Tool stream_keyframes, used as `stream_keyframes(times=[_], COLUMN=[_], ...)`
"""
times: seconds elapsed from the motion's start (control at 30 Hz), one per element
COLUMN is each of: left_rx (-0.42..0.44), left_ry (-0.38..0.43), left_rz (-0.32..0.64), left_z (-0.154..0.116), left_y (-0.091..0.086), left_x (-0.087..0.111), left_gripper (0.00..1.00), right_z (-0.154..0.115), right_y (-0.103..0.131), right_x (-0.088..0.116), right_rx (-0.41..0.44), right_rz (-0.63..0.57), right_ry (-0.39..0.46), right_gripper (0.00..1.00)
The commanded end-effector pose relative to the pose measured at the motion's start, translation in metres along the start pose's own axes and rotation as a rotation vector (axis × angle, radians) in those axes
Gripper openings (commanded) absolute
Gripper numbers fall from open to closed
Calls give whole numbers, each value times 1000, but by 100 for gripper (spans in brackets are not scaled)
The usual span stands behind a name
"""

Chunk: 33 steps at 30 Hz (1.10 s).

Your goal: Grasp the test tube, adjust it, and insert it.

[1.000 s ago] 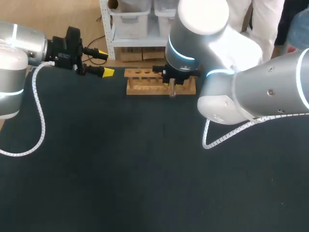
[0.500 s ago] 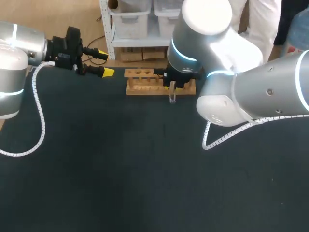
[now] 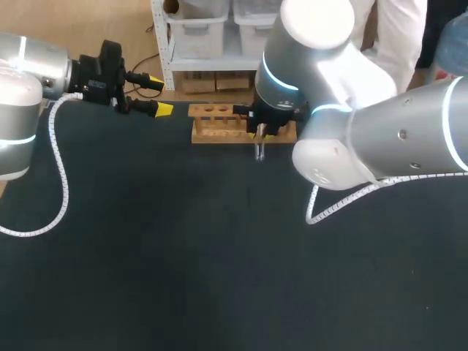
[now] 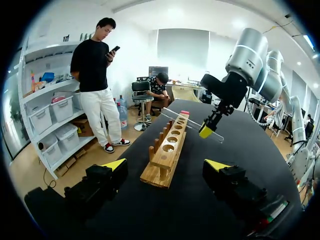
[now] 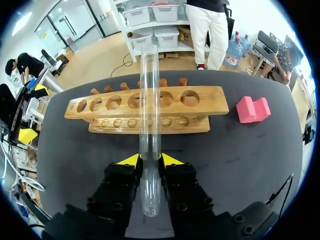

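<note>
— Right hand (image 5: 150, 161): clamped on the clear glass test tube (image 5: 149, 100), both yellow tips pressed on the glass near one end. Held off the dark desk (image 3: 219, 256), just in front of the light wooden rack with a row of round holes (image 5: 200, 102), not yet in any hole.

— Looks tilted from the left wrist view. Better to bring it upright first?

— Yes. Turn slowly with a firm grip, then line up the lower end over one empty hole. Lower straight down, without touching the wood edge.

— And the left hand (image 4: 166, 165)?

— Fingers apart, holding nothing, near the end of the rack. Could perhaps steady the rack if needed. Small pink block (image 5: 252, 109) near the other end, apart from the path. Closed end of the tube: impossible to tell, so check before going down.
</note>
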<state>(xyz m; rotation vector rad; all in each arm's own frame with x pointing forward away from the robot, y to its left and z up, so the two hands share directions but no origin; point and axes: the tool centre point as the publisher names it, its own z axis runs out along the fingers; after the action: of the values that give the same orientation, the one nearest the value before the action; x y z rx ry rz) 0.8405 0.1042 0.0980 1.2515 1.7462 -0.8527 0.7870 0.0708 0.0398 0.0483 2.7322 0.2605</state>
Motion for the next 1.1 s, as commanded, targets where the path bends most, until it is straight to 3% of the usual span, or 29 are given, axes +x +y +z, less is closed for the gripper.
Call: stream_keyframes(times=[0.03,0.73,1.1], left_rx=[1,1,1], left_ry=[0,0,0], left_rz=[0,0,0], left_z=[0,0,0], left_y=[1,1,1], left_x=[0,0,0], left_gripper=[100,100,100], right_z=[4,5,-27], right_y=[2,-1,9], right_x=[-2,4,6], right_rx=[-2,-5,19], right_rz=[-2,6,10], right_ry=[12,33,-64], right_gripper=[0,0,0])
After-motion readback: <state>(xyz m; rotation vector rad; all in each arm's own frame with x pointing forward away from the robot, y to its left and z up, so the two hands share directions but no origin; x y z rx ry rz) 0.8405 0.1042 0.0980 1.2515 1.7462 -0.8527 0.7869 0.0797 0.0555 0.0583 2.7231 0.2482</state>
